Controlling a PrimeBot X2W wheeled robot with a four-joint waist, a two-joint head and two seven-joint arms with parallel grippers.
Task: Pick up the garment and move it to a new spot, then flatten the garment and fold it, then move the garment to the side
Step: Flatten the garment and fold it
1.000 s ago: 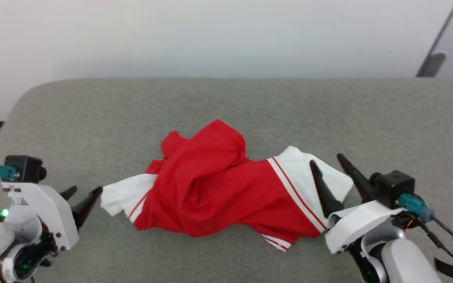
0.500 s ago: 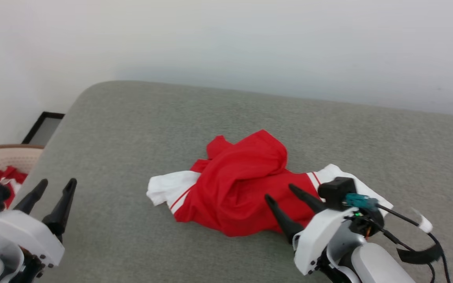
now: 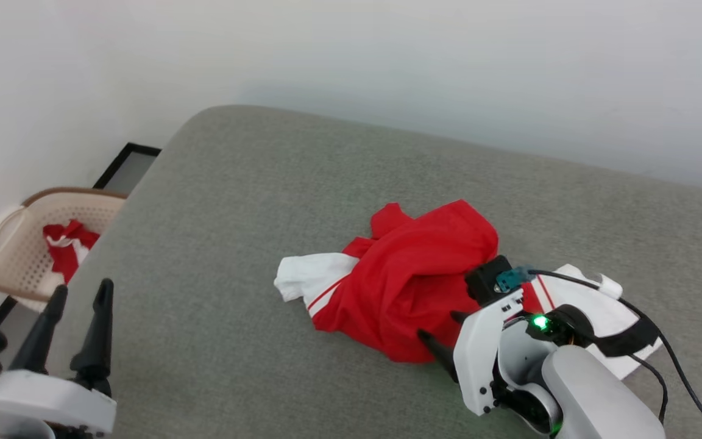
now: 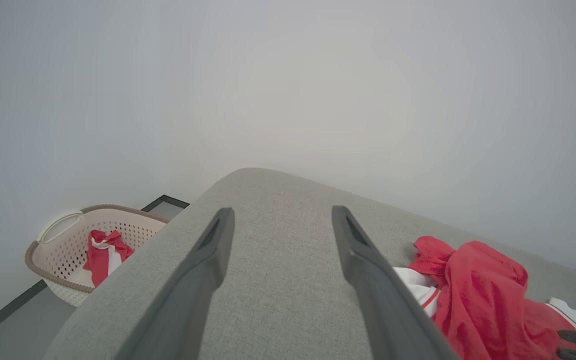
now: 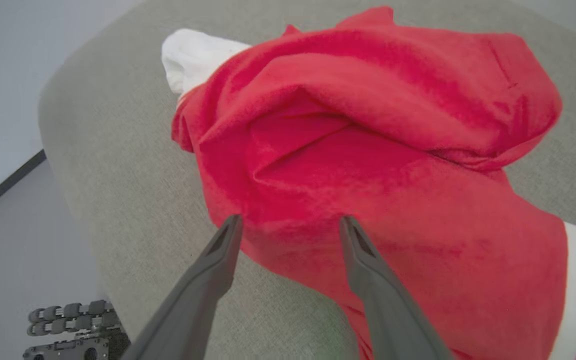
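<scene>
The garment [image 3: 412, 280] lies crumpled on the grey cushion [image 3: 235, 201], red body bunched up, one white sleeve [image 3: 305, 277] poking out to its left. My right gripper [image 3: 441, 326] is open at the garment's near edge, fingers pointing at the red cloth. In the right wrist view the garment [image 5: 368, 150] spreads just beyond the open right gripper [image 5: 290, 220], with nothing between the fingers. My left gripper [image 3: 81, 286] is open near the cushion's left edge, well away from the garment. In the left wrist view the left gripper [image 4: 282, 212] points across bare cushion, the garment [image 4: 473, 280] at lower right.
A beige perforated basket [image 3: 16, 244] stands on the floor left of the cushion, with red and white cloth [image 3: 67, 247] inside; the basket [image 4: 68, 240] also appears from the left wrist. A dark frame [image 3: 125, 164] lies by the wall. A pale wall runs behind the cushion.
The head camera has turned left, bringing the basket into view. My right gripper has moved from the right sleeve to the garment's near red edge. My left gripper has drawn away from the left sleeve.
</scene>
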